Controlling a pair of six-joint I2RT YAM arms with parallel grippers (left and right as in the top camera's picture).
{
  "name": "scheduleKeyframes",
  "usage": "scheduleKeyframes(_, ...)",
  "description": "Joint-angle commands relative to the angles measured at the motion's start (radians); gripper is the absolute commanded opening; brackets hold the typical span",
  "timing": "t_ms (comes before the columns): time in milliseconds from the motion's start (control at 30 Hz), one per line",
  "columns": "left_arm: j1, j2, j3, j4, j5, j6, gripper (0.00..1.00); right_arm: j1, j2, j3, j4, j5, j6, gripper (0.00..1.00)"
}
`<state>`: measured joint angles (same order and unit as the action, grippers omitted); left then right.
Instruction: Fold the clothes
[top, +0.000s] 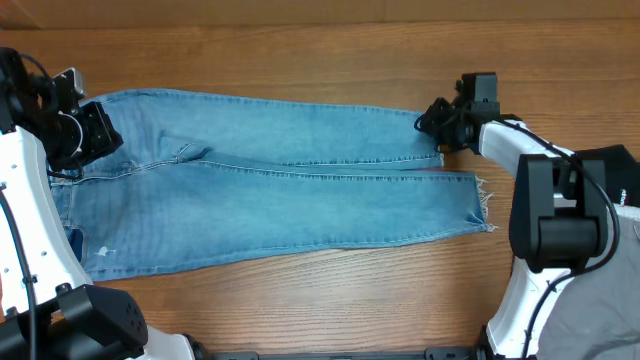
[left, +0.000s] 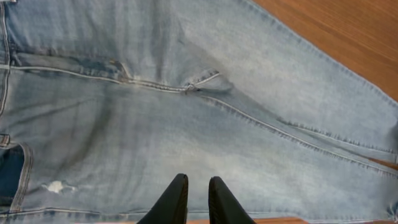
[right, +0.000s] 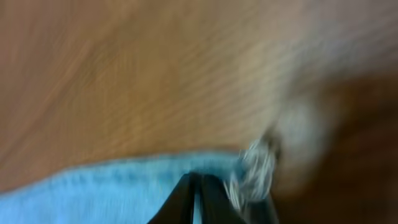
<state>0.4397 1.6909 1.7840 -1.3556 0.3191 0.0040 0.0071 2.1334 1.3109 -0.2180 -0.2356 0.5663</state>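
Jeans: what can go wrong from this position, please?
1. The right fingers are shut at the very edge of the far leg's frayed hem; they may hold only threads, and it could slip out.
2. The left fingers stand slightly apart above the jeans near the waist, gripping nothing visible; a pull from one end might drag the cloth askew.

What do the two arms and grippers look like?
Left arm and right arm: glossy white rounded links with blocky black joint housings. Thin black cables run along the left one. Left gripper and right gripper: black, two slim tapered fingers each.
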Motion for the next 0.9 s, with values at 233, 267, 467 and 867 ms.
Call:
scheduleKeyframes(233,-0.029,-0.012,0.021,-0.016,0.002,0.019,0.17,-0.2,0.116,0.276,-0.058,-0.01,-0.029,0.05)
scheduleKeyframes(267,-0.033,-0.012,0.021,-0.017,-0.01,0.019,0.17,-0.218,0.116,0.355,-0.129,-0.017,-0.053,0.04)
scheduleKeyframes(467,-0.054,-0.012,0.021,-0.024,-0.042,0.019,0.18,-0.243,0.113,0.622,-0.575,-0.14,-0.245,0.42)
scheduleKeyframes(867,-0.055,-0.012,0.021,-0.014,-0.04,0.019,0.18,-0.109,0.177,0.431,-0.593,-0.035,-0.309,0.5)
